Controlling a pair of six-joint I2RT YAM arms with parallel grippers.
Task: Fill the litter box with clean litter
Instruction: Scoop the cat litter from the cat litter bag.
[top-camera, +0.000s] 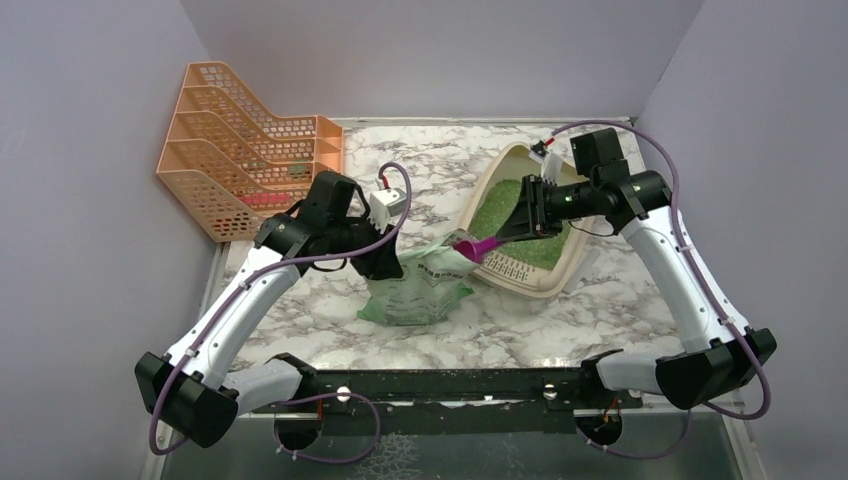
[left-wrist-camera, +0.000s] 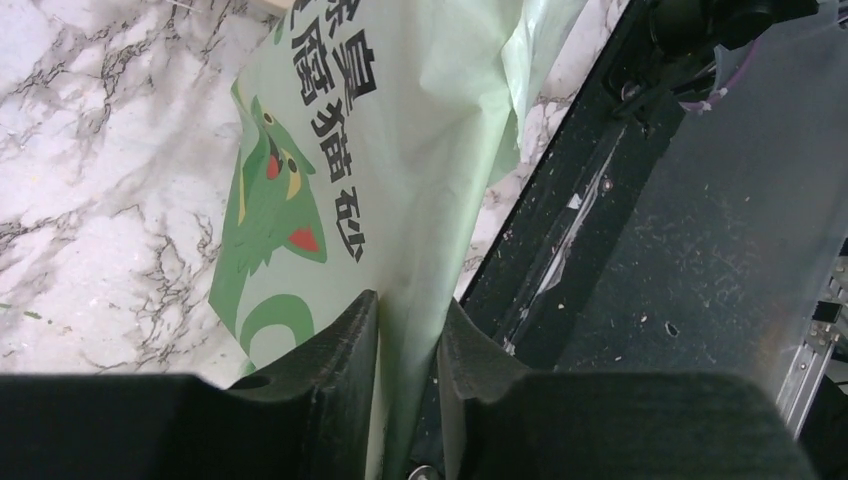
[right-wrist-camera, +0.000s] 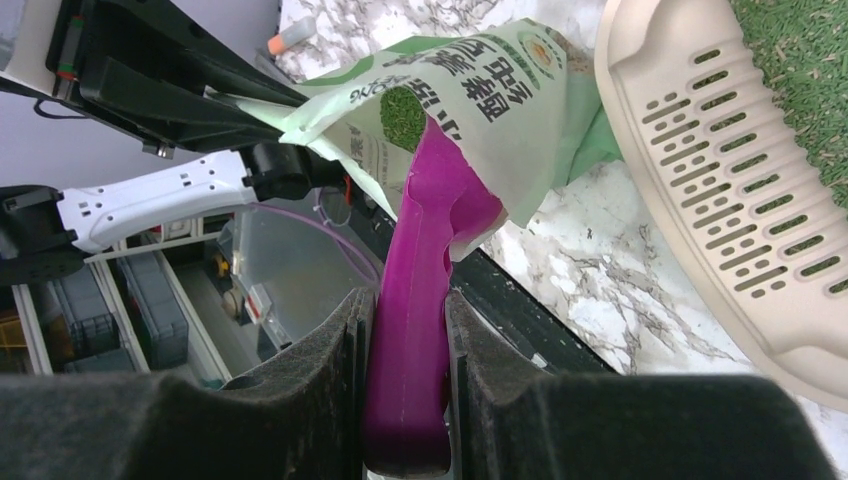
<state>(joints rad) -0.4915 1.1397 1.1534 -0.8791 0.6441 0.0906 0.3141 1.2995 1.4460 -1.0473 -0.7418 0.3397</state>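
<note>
The beige litter box (top-camera: 500, 272) lies at the right of the marble table, with green clean litter (top-camera: 492, 207) spread in it. Its slotted lip (right-wrist-camera: 720, 150) and litter (right-wrist-camera: 800, 60) fill the right wrist view's right side. A green printed litter bag (top-camera: 412, 290) stands left of the box. My left gripper (top-camera: 385, 262) is shut on a fold of the bag (left-wrist-camera: 330, 150), and the film sits pinched between the left gripper's (left-wrist-camera: 408, 302) fingers. My right gripper (right-wrist-camera: 408, 297) is shut on the handle of a magenta scoop (right-wrist-camera: 425, 240). The scoop (top-camera: 478, 247) has its head inside the bag's (right-wrist-camera: 480, 100) open mouth.
An orange mesh file rack (top-camera: 240, 140) stands at the back left. A black rail (top-camera: 440, 385) runs along the table's near edge between the arm bases. Grey walls close the left, back and right sides.
</note>
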